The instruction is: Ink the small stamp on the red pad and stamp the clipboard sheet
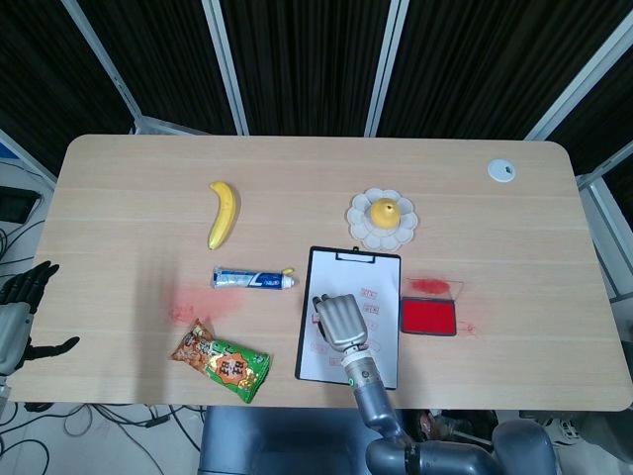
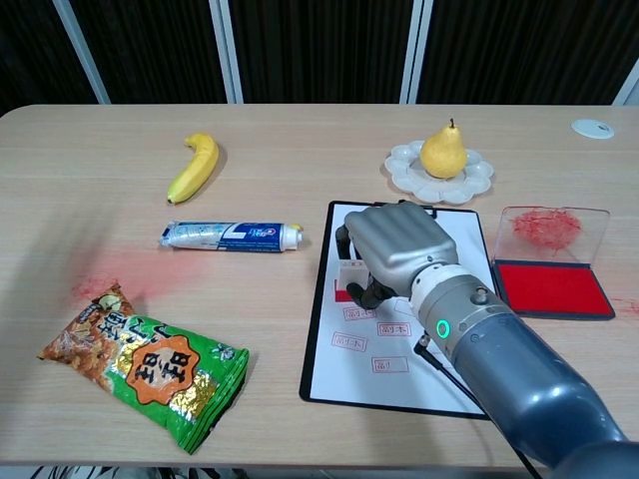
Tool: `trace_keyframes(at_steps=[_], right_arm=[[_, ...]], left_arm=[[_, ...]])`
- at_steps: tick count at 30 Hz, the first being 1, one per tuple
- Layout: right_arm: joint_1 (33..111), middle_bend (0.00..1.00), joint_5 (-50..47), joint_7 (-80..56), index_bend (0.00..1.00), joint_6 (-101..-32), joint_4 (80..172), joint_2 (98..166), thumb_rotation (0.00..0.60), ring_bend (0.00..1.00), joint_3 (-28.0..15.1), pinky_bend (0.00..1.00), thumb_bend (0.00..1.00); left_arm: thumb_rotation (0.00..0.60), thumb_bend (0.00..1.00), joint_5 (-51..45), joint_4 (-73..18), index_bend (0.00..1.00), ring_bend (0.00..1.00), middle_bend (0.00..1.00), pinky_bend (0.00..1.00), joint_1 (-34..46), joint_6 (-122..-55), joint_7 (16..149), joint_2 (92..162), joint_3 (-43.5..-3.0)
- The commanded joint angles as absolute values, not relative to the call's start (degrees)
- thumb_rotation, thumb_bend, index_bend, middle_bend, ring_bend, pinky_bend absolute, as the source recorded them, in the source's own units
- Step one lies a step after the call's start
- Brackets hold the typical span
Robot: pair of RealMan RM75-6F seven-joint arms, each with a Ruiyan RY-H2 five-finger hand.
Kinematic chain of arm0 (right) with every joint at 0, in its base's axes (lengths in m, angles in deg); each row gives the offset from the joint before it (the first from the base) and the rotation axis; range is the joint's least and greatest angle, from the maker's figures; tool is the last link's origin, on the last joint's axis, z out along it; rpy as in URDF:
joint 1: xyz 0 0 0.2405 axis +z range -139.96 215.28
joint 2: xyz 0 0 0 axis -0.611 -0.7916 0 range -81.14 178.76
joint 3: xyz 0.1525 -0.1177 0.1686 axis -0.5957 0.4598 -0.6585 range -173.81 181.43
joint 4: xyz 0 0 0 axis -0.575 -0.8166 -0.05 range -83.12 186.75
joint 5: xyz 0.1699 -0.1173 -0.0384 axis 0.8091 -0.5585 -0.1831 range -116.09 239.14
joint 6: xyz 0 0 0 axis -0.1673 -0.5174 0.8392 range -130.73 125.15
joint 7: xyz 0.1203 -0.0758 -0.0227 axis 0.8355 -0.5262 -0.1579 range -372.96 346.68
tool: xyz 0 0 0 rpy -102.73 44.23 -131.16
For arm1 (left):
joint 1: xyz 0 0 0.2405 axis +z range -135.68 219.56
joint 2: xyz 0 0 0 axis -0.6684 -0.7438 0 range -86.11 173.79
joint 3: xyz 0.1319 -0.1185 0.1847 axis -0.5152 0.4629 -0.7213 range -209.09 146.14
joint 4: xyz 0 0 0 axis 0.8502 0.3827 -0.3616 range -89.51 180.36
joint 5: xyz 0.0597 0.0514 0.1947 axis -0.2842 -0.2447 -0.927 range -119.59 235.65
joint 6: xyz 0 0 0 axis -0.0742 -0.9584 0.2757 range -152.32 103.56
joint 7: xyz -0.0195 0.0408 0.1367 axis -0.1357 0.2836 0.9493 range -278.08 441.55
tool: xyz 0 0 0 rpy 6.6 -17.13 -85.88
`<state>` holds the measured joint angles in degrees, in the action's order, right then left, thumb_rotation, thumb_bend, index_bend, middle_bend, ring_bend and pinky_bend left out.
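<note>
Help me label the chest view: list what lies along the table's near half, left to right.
Snack bag → clipboard → right hand, holding the small stamp → red ink pad.

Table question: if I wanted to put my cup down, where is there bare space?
Bare wood runs along the far edge behind the banana and pear plate, and right of the red ink pad. It is crowded around the clipboard, where the right hand works.
</note>
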<state>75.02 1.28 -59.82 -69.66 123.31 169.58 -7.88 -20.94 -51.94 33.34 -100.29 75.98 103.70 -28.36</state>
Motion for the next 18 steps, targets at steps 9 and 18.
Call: trace_keyframes(at_steps=[9, 18], right_arm=[[74.66, 0.82, 1.44, -59.83, 0.92, -69.4, 122.9, 169.76, 0.6, 0.89, -7.6, 0.88, 0.74], [74.43, 0.82, 1.41, -59.69, 0.92, -69.15, 122.55, 169.94, 0.6, 0.89, -7.41, 0.88, 0.74]], left_arm=[[0.6, 0.02, -20.91, -51.94, 0.0, 0.0, 0.0, 0.0, 33.32, -100.27, 76.06, 103.71, -28.38], [0.6, 0.02, -20.87, -51.97, 0.0, 0.0, 0.0, 0.0, 33.29, -100.19, 76.09, 103.69, -28.4]])
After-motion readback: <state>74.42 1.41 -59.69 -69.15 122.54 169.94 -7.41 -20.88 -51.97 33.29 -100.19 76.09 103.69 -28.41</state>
